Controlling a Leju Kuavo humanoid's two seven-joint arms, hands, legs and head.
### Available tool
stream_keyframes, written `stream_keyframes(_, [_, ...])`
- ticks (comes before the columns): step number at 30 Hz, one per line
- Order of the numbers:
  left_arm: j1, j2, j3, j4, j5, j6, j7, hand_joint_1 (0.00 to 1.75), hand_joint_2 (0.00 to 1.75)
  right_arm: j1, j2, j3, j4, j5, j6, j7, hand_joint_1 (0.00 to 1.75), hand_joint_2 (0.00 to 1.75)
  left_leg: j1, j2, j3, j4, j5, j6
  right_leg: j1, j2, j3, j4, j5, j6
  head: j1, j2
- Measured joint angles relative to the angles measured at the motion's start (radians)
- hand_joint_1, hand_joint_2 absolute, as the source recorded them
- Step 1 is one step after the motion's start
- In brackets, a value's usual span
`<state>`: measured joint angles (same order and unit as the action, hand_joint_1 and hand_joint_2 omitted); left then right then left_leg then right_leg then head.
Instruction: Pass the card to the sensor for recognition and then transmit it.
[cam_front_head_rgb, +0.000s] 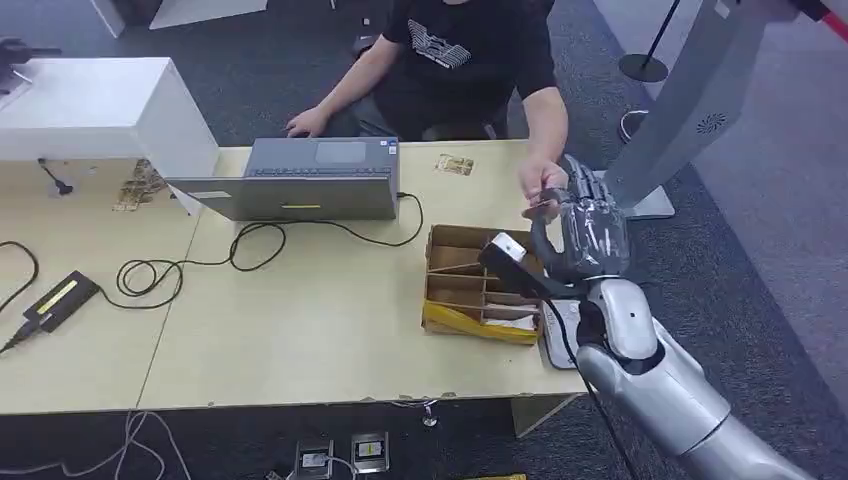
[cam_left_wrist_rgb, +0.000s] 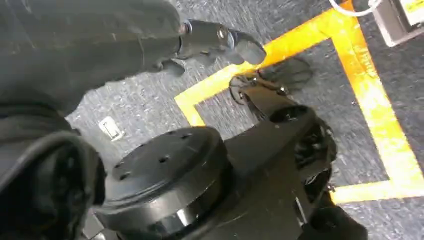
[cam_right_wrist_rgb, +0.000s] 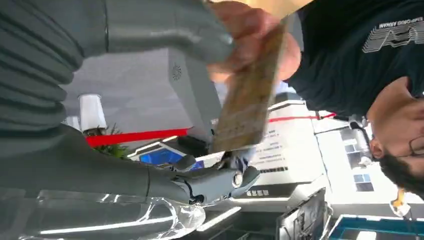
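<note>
Pale wood forms the table (cam_front_head_rgb: 300, 330), which fills the left and centre of the head view. At its far left edge a black adapter (cam_front_head_rgb: 60, 297) lies beside a cable cut off by the frame. A white box (cam_front_head_rgb: 95, 105) stands at upper left. Centre, a grey laptop (cam_front_head_rgb: 300, 180) sits half open, its screen face turned away from me and unreadable. A small printed item (cam_front_head_rgb: 454, 165) lies right of it, too small to identify. Right of centre, a cardboard divider box (cam_front_head_rgb: 470, 285) rests on the table; my right arm covers its right-hand compartments.

My left hand (cam_left_wrist_rgb: 125, 40) appears in the left wrist view, upper left, blurred against grey carpet. One dark finger (cam_left_wrist_rgb: 220, 40) extends straight. I cannot tell how the remaining fingers lie; nothing is visible in them.

My right hand (cam_front_head_rgb: 585, 235) is raised at centre right of the head view, seen from the back. In the right wrist view the card (cam_right_wrist_rgb: 250, 95) stands on edge at centre, blurred. My lower fingers (cam_right_wrist_rgb: 220, 180) touch its lower end; my thumb (cam_right_wrist_rgb: 165, 30) lies near its upper end. The person's hand (cam_right_wrist_rgb: 250, 40) grips that upper end. The person's sleeve (cam_front_head_rgb: 535, 60) and torso are cut off at the top.
</note>
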<state>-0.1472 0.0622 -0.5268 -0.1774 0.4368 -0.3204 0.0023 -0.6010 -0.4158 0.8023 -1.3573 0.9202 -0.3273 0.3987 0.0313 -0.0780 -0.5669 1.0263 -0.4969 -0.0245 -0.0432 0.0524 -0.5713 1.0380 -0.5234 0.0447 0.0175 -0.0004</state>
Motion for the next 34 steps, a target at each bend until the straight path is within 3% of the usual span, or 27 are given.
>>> stream_keyframes(10, [-0.011,0.001,0.0,0.0,0.017,0.0,-0.032,0.0,0.0,0.003,0.0,-0.004,0.021,0.003,0.001,-0.024,0.0,0.0,0.0,0.0,0.0,0.0,0.0,0.0,0.0,0.0,0.0,0.0,0.0,0.0,0.0,0.0])
stream_keyframes(17, [-0.022,0.003,0.008,0.0,0.07,0.0,-0.094,0.0,0.0,0.005,-0.005,-0.015,0.026,-0.035,-0.023,-0.023,0.0,0.0,0.0,0.0,0.0,0.0,0.0,0.0,0.0,0.0,0.0,0.0,0.0,0.0,0.0,0.0])
stream_keyframes(25, [-0.027,0.008,0.015,0.0,0.092,0.0,-0.108,0.0,0.0,0.065,-0.065,-0.072,0.064,-0.155,-0.088,-0.018,0.0,0.0,0.0,0.001,0.0,0.0,0.0,0.0,-0.001,0.002,-0.001,0.0,0.0,0.0,0.0,0.0])
stream_keyframes(28, [-0.026,0.014,0.023,0.0,0.103,0.0,-0.108,0.0,0.0,0.079,-0.091,-0.104,0.088,-0.254,-0.104,-0.021,0.0,0.0,0.0,0.0,0.001,0.001,0.0,0.0,0.0,0.001,-0.001,-0.001,0.0,0.0,0.0,0.0])
stream_keyframes(31, [-0.015,0.022,0.029,0.0,0.131,0.0,-0.112,0.0,0.0,0.117,-0.161,-0.208,0.189,-0.519,-0.119,-0.054,0.0,0.0,-0.001,-0.011,-0.002,0.001,0.0,0.0,-0.001,-0.01,0.002,-0.001,-0.001,0.0,0.001,0.0])
stream_keyframes(34, [0.0,0.035,0.034,0.002,0.177,0.0,-0.137,0.0,0.0,0.129,-0.199,-0.298,0.314,-0.727,-0.133,-0.135,0.0,0.0,-0.001,-0.006,-0.002,0.001,0.0,0.0,-0.001,-0.005,-0.001,-0.001,-0.001,0.0,0.0,0.0])
